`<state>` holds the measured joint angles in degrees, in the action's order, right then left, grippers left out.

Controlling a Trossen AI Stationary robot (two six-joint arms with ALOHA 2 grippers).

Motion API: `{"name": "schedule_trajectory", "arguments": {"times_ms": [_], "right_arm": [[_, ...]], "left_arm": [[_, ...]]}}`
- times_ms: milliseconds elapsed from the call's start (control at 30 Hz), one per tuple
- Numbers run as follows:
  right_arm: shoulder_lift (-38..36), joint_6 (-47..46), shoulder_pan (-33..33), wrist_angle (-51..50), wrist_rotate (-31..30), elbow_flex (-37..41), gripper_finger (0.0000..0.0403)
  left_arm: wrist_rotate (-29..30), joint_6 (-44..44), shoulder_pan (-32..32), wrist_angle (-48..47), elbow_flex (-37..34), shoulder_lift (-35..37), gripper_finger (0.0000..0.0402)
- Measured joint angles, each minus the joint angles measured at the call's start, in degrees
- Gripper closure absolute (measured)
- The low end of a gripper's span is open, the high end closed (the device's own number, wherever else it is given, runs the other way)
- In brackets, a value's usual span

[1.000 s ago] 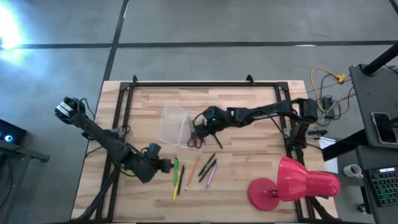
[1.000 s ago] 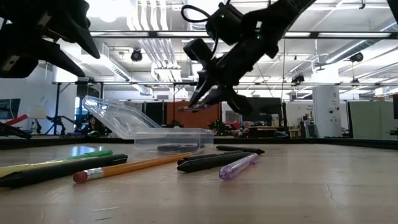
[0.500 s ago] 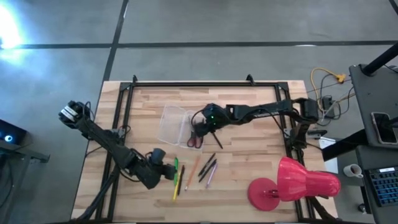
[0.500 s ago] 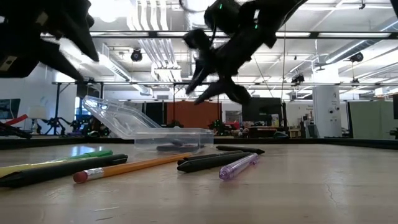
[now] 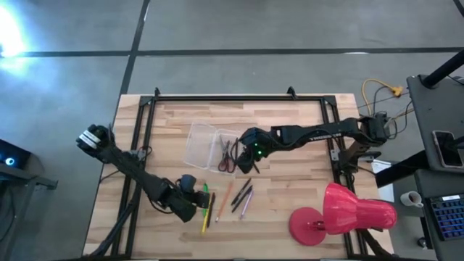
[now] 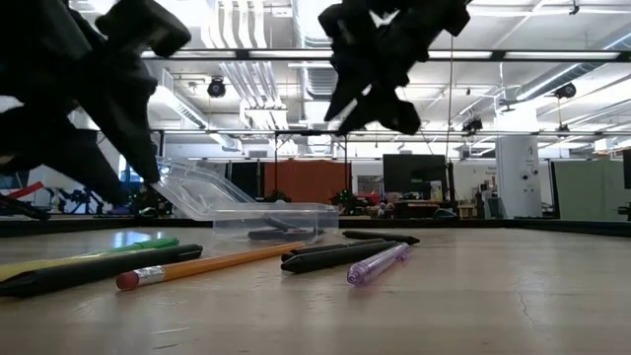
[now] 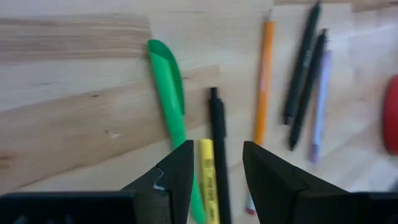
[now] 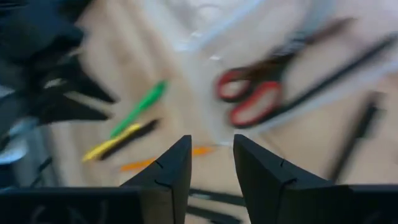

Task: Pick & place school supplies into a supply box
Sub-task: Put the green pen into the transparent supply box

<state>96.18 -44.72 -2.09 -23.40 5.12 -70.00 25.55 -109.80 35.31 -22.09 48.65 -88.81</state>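
Observation:
The clear supply box (image 5: 201, 143) lies on the table ahead of the loose supplies. The red-handled scissors (image 5: 227, 156) lie at its right end, handles (image 8: 252, 101) toward the near edge. Whether they sit fully inside I cannot tell. My right gripper (image 5: 250, 151) hangs open and empty just right of them, raised above the table (image 6: 367, 106). My left gripper (image 5: 196, 197) is open and low over the near-left group. Its fingers stand either side of the yellow pen (image 7: 209, 180) and black pen (image 7: 216, 143). The green pen (image 7: 168, 93) lies beside them.
An orange pencil (image 5: 225, 196), two black pens (image 5: 240, 196) and a purple pen (image 5: 246, 205) lie on the table right of the left gripper. A big red lamp (image 5: 341, 213) stands at the near right corner. A black frame (image 5: 145, 123) edges the tabletop.
The right gripper opened a little more near the scissors, which still lie at the box's right end. It then rose and drew toward the table's right. The left gripper moved down over the green, yellow and black pens.

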Motion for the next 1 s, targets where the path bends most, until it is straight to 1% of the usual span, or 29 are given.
{"name": "schedule_trajectory", "arguments": {"times_ms": [100,233,367,433,500,600,733,767,1000], "right_arm": [[-0.5,-1.4,0.0,-2.5,-2.4,0.0,0.0299],[-0.5,-1.7,0.2,-5.2,-2.3,0.0,0.0304],[-0.5,-1.7,0.0,-5.2,-2.5,0.1,0.0308],[-0.5,-1.6,0.0,-5.2,-3.1,0.1,0.031],[-0.5,-1.6,0.1,-5.1,-3.9,0.1,0.0312],[-0.5,-1.5,0.1,-5.2,-4.1,0.1,0.0315],[-0.5,-1.3,0.0,-5.2,-5.4,0.1,0.0313],[-0.5,-1.1,0.0,-5.3,-5.4,0.1,0.0312],[-0.6,0.9,0.0,-6.5,-5.5,0.2,0.0312]], "left_arm": [[-0.4,-0.9,-0.2,-0.1,0.5,-2.8,0.0279],[-0.6,-2.2,-0.6,0.0,0.5,-5.9,0.0279],[-0.6,-1.8,-1.7,0.1,0.5,-8.2,0.0279],[-2.2,-1.0,-2.7,0.1,0.6,-9.2,0.0279],[-5.5,0.4,-4.0,-0.3,0.5,-10.2,0.0284],[-9.3,1.8,-5.3,-2.1,0.5,-10.6,0.0309],[-10.2,4.3,-5.8,-3.1,0.5,-10.4,0.0375],[-10.3,4.9,-5.8,-3.2,0.5,-10.4,0.0384],[-12.9,6.3,-5.3,-4.1,1.1,-9.5,0.0391]]}}
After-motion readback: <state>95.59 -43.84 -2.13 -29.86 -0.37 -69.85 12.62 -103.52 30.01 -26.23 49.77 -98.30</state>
